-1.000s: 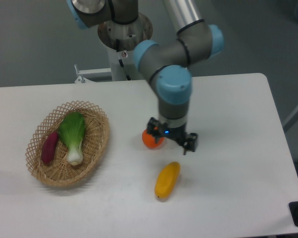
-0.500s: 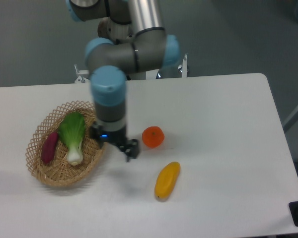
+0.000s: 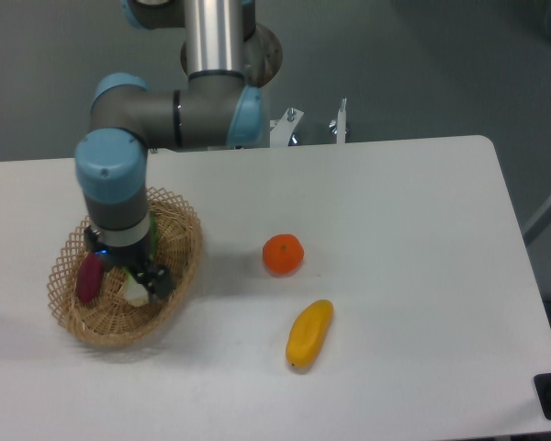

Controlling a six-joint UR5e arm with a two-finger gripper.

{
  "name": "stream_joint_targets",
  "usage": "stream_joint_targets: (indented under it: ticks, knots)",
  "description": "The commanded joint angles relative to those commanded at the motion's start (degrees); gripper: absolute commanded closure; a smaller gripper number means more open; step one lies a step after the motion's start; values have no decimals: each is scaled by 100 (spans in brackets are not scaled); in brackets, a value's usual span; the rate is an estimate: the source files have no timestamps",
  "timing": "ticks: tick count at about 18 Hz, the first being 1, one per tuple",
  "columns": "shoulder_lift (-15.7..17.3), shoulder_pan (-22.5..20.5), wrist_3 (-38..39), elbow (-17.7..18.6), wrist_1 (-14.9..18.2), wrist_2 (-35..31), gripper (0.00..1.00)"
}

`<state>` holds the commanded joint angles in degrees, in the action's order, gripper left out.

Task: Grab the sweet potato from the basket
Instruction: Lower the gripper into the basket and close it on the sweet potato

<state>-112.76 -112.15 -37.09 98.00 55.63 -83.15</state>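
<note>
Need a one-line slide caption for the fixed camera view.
Pincer over basket beside sweet potato.

The arm [image 3: 165, 110] is sporting shiny silver-grey tube links with light blue caps on the joints. The wrist section is looking darker grey, and the black gripper [image 3: 129, 273] under it is showing a tiny blue light glowing on its left side.

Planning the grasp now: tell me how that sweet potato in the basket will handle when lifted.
The sweet potato looks solid, so probably stiff. Its tapered, rounded shape may pivot or roll between fingers. It lies close beside the bok choy in the basket, so lifting may nudge that.
</note>
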Motion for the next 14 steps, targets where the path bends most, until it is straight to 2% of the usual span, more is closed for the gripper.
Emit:
stream_joint_targets:
  ticks: [7,14]
  knots:
    - [-220,150,26,-36,18,501,0]
    - [-422,282,140,-35,35,580,0]
